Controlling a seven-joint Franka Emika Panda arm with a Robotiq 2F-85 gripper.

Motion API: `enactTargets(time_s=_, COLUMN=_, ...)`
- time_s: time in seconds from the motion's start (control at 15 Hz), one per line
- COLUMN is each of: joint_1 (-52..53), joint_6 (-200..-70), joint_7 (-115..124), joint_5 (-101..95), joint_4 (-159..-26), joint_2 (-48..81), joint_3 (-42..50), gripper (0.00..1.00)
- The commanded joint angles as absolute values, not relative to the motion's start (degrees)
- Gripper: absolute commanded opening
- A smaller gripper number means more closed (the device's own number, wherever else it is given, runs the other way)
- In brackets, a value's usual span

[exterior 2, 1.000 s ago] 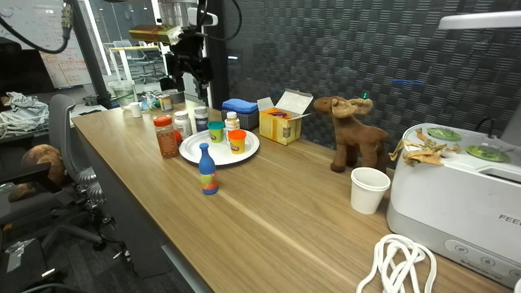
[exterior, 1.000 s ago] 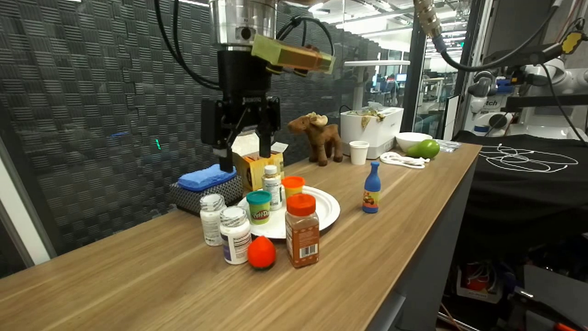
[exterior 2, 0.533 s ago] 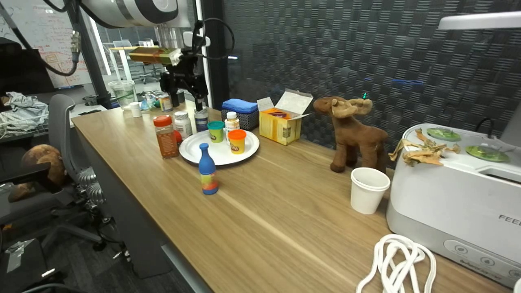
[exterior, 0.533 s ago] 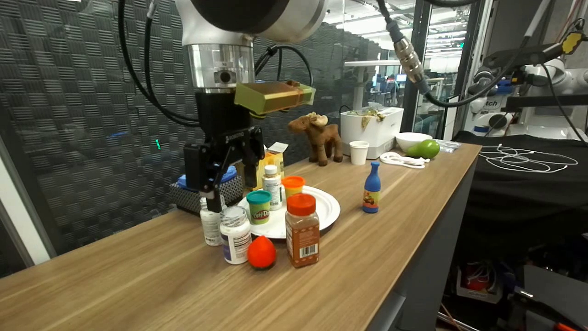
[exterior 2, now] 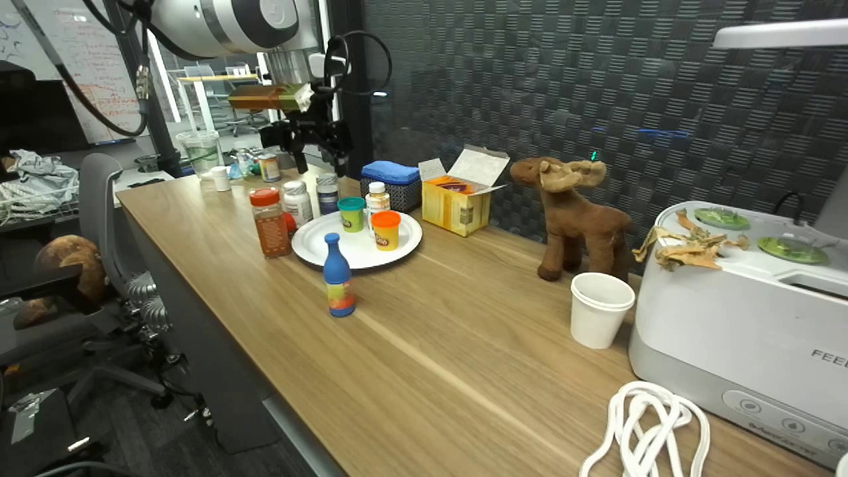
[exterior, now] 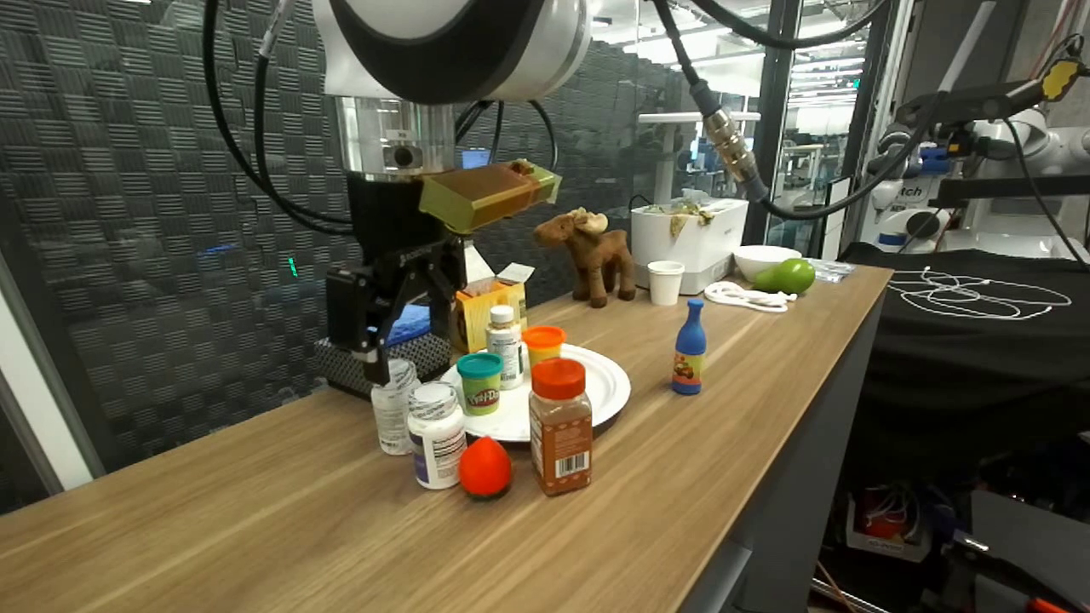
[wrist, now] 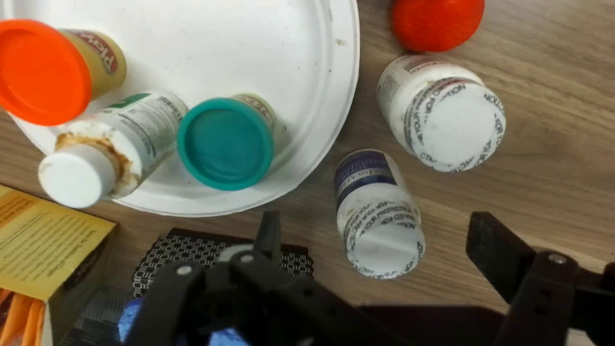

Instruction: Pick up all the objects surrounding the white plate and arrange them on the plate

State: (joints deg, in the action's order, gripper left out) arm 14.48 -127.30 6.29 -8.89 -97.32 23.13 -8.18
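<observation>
In an exterior view, glare pales the brown wood-grain tabletop (exterior 2: 430, 344) near its far edge; shadows are soft.

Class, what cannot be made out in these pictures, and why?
Red ball: mostly hidden behind the red-lidded brown jar in an exterior view.
Round white plate: cut off by the wrist view's top edge.
Open yellow cardboard box: cut off by the wrist view's left edge.
Flat blue block: wrist view, partly covered by the black gripper.
Slim blue bottle: any lettering too small in both exterior views.
</observation>
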Motion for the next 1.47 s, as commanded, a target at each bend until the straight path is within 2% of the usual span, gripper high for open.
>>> enactTargets(time_s=0.0, joint_1=14.21, joint_6=-128.70, joint_7=4.60, joint_5=-8.77, joint_4=-94.88, joint_2=24.68, joint_3=-7.95, gripper=1.00)
enactTargets(time_s=0.73, joint_1=11.58, joint_6=-127.78, joint_7=-1.68, joint_5=-3.44, joint_4=-91.72, joint_2=27.62, joint_3=-9.18, gripper=1.00)
enactTargets(time_s=0.8, joint_1=11.51, joint_6=-127.74, joint_7=-2.12, joint_5=-2.90, joint_4=-91.62, joint_2=27.62, joint_3=-9.29, gripper=0.82)
enactTargets(time_s=1.2, joint_1=11.88, joint_6=-126.99, joint_7=-3.35, joint_5=-2.61, joint_4=-92.24, joint_2=26.96, joint_3=-9.43, gripper=0.35)
enactTargets(time_s=1.33, joint_1=11.99, joint_6=-127.22, joint_7=-3.22, joint_5=-2.78, joint_4=-92.55, joint_2=26.89, joint_3=-9.40, gripper=0.20)
enactTargets(time_s=1.4, joint_1=12.01, joint_6=-127.25, joint_7=-3.18, joint_5=-2.75, joint_4=-92.68, joint_2=26.61, joint_3=-9.41, gripper=0.23)
